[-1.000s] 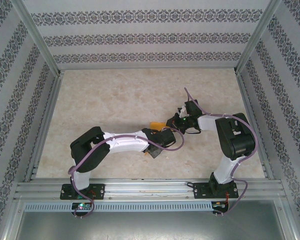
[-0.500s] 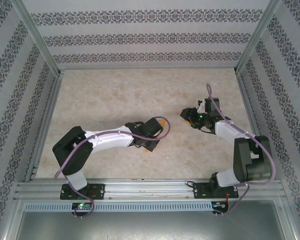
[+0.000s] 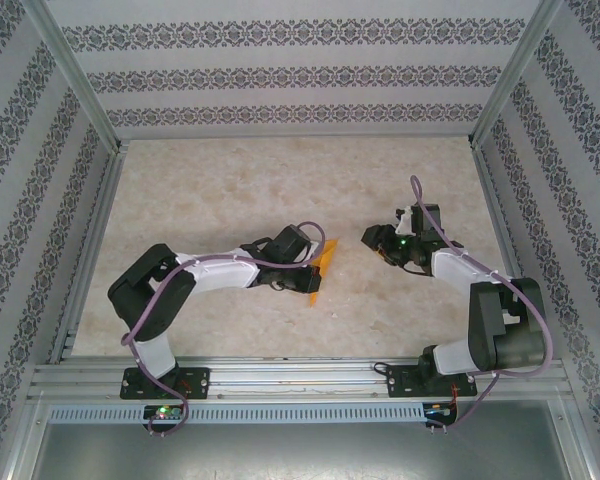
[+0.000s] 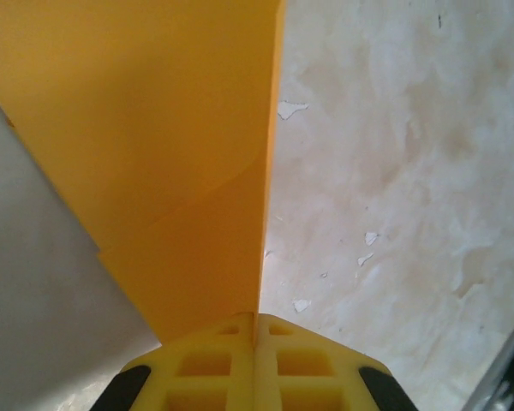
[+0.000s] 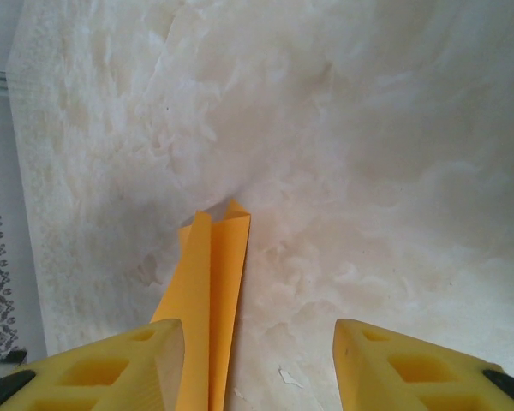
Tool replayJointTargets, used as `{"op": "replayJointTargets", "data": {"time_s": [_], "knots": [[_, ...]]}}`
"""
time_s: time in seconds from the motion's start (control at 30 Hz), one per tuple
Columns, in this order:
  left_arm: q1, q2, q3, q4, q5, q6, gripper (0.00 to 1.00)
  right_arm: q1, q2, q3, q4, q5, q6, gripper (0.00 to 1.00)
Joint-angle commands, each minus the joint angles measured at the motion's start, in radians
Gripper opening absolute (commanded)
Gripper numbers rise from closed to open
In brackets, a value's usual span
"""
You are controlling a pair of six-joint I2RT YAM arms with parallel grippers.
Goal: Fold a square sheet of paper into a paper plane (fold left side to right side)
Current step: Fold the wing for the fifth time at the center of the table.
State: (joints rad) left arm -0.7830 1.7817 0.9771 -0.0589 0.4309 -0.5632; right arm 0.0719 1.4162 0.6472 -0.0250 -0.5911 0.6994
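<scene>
Near the table's ctr, just right of the left arm's wrist, you've got the narrow, folded bright orange paper plane (image 3: 323,263). It isn't a flat square. The right wrist view shows a slim, dart-like strip w/ two stacked flaps ending in small points. The left wrist view shows layered orange panels w/ one straight folded edge running away from the fingers. Judging by shape, most folds look done, incl. the side-to-side one. What's left is prob. a last wing fold, or just setting it down on the marbled beige tabletop (image 3: 230,190). You can't confirm the fold count from these views.

Left gripper (image 3: 310,260): fully closed, its yellow fingertips (image 4: 206,364) pinched on the plane's near end, w/ paper coming out btwn them. It alone carries the plane. Whether the far end rests on the table, can't tell.

Right gripper (image 3: 373,238): jaws approx. half apart, nothing btwn them. In the top view it sits near the plane's tip but apart from it, w/ bare table btwn the two. From its own wrist cam the plane runs just beside the finger on that view's left; contact there isn't clear.
</scene>
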Motion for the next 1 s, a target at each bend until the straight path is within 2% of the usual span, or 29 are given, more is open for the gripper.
{"op": "replayJointTargets", "data": {"time_s": [0.0, 0.6, 0.97], "knots": [[0.022, 0.034, -0.035, 0.160, 0.094, -0.112, 0.00, 0.009, 0.001, -0.021, 0.024, -0.031, -0.029, 0.49], [0.036, 0.116, -0.114, 0.412, 0.163, -0.291, 0.00, 0.065, 0.031, -0.048, 0.053, -0.057, -0.032, 0.48], [0.044, 0.071, -0.243, 0.644, 0.138, -0.358, 0.00, 0.125, 0.054, -0.100, 0.204, -0.107, 0.019, 0.48]]}}
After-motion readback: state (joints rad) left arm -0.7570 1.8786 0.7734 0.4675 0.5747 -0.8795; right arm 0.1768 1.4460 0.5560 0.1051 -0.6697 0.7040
